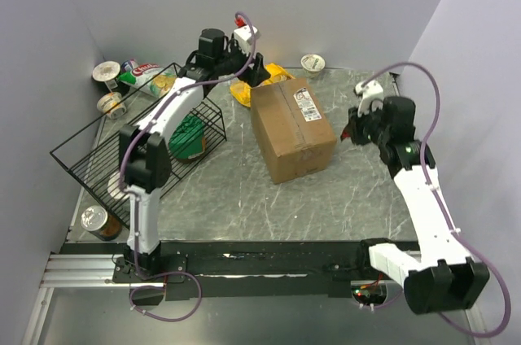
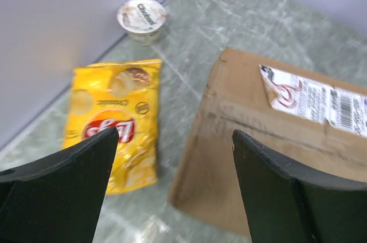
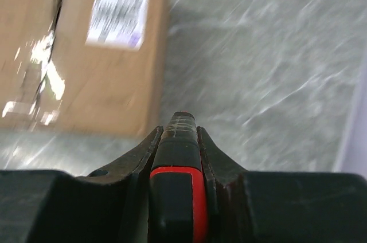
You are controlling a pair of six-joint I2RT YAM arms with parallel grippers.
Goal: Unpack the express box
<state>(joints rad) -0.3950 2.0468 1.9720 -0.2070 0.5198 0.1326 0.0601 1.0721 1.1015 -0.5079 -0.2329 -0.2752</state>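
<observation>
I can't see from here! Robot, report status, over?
Left gripper open near express box. Right gripper shut on red-and-black tool. Box closed, taped. Chips bag beside it.

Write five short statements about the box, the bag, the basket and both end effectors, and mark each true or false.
1. The express box has its flaps shut. True.
2. The left end effector is shut on the chip bag. False: its jaws are wide open and empty, above the bag and the box's edge.
3. The right end effector grips a red-and-black tool. True.
4. The chip bag lies inside the wire basket. False: it lies on the table beside the box.
5. The white label is on the box's top face. True.
</observation>
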